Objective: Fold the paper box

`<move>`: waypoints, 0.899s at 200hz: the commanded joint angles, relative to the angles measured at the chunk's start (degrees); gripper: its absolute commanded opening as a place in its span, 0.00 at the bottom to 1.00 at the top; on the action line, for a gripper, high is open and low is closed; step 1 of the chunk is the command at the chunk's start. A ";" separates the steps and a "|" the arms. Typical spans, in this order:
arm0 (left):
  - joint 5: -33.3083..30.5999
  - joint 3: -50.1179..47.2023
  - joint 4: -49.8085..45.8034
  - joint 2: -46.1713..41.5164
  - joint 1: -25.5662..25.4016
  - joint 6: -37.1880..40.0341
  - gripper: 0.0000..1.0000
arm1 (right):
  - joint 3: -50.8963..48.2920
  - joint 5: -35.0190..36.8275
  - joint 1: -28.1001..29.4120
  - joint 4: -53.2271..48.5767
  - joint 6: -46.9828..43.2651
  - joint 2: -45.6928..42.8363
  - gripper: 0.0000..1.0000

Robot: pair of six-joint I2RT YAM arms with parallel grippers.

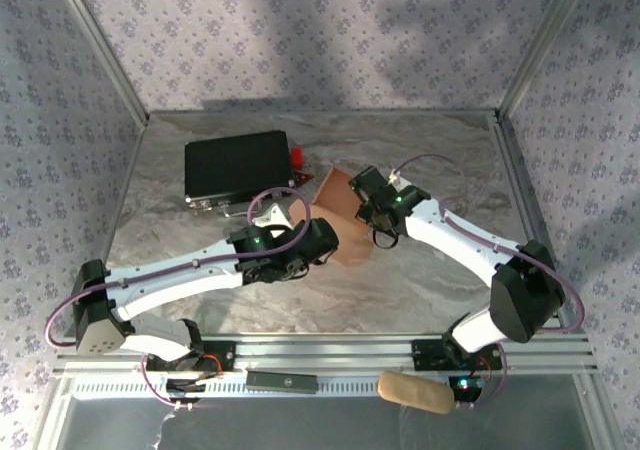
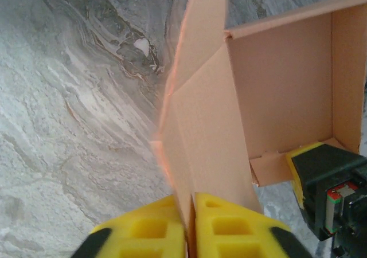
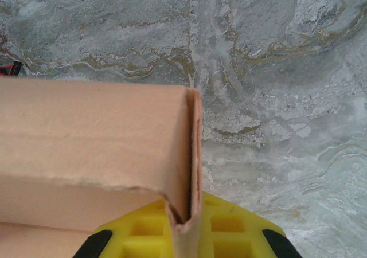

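— Mid-table, near the case (image 1: 237,168), your box (image 1: 340,210) stands half formed between both arms. Your left gripper (image 2: 192,212) is pinched onto a loose flap (image 2: 198,97), which runs straight up out of the yellow pads (image 2: 143,229).

— And your right gripper (image 3: 186,215) is pressed together on a wall edge, where two layers of card meet at a corner (the wrist view shows the fold sitting deep between the pads).

— Expect it to handle as thin card: very light, stiff only along the creases, and quick to buckle or dent if you squeeze mid-panel. I'd judge the surface matte, so slipping is a small worry. Tearing at the slots is the larger one.

— So take it near creases and edges, as you do now. Push a flap from close to its hinge line, not from its tip, and let one gripper steady a wall while the other bends.
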 commanded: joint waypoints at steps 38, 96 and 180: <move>-4.18 4.60 -7.52 2.44 1.77 6.67 0.00 | -0.05 -0.74 1.59 -1.68 0.52 -3.25 0.42; 5.39 12.30 -7.01 3.62 7.62 43.78 0.00 | 0.80 -7.00 1.84 -1.89 -10.82 -11.91 0.60; 29.87 32.38 -24.82 15.38 19.81 82.86 0.00 | -1.61 -23.14 -11.21 3.99 -33.96 -20.73 0.50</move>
